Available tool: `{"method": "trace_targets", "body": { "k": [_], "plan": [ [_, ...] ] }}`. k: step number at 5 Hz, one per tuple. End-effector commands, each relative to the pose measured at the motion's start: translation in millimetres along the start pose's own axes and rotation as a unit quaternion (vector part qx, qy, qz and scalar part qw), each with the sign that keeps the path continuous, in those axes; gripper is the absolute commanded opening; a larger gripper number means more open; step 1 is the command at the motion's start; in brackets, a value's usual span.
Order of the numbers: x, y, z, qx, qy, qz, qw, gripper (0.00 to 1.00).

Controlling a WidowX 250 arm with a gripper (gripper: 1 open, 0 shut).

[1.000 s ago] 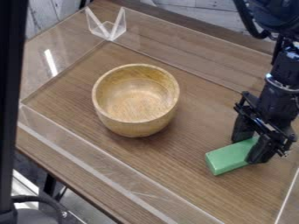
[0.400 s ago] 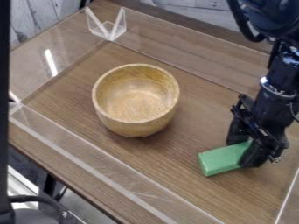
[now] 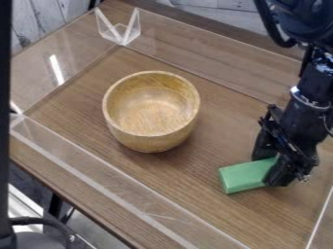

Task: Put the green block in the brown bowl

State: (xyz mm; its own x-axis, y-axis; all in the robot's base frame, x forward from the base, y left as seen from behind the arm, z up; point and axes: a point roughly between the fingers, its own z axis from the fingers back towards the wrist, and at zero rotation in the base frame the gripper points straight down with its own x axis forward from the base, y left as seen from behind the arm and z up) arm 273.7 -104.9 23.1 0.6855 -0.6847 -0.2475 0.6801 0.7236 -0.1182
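- Far left: clear acrylic wall (image 3: 33,126) runs along the edge of the wood-grain table (image 3: 143,185); a small clear plastic bracket (image 3: 117,27) stands at the back corner, top left.
- Centre-left: round light-brown wooden bowl (image 3: 152,110), thick walls, grain visible, sits upright on the table. Inside looks empty, nothing in it.
- Open stretch of table between bowl and block; the two are well apart.
- Lower right: small flat mint-green rectangular block (image 3: 247,177) lies on the table, near end sticking out toward the left and the front edge, far end tucked under the fingers.
- Right: black robot gripper (image 3: 283,167) pointing steeply down, black arm (image 3: 310,88) rising up and out of frame at top right.
- Gripper state: jaws parted, one finger on each side of the block, and the fingertips sit at the block's right end; looks like they are clamped on that end, though the contact itself is hidden by the dark fingers.
- Block appears to rest on or barely off the table, can't tell which.
- Progress: early. Reach and grasp look done; the block is not lifted clear, not carried, not in the bowl.
- Left to do, by my read: lift, carry left and back over the bowl's rim, release inside.
- Risk guess: an end-on grip on a flat bar could let it pivot or slip in transit.
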Motion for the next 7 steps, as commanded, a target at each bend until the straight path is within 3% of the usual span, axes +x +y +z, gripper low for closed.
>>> {"method": "trace_targets", "body": {
  "k": [1, 2, 4, 7],
  "plan": [
    [0.9, 6.8, 7.6, 0.018, -0.017, 0.022, 0.9995, 0.00],
    [0.9, 10.3, 10.1, 0.029, -0.021, 0.046, 0.9983, 0.00],
    [6.6, 10.2, 12.4, 0.052, -0.027, 0.055, 0.9967, 0.00],
    [12.9, 8.5, 7.0, 0.039, -0.031, 0.134, 0.9897, 0.00]
  ]
}}
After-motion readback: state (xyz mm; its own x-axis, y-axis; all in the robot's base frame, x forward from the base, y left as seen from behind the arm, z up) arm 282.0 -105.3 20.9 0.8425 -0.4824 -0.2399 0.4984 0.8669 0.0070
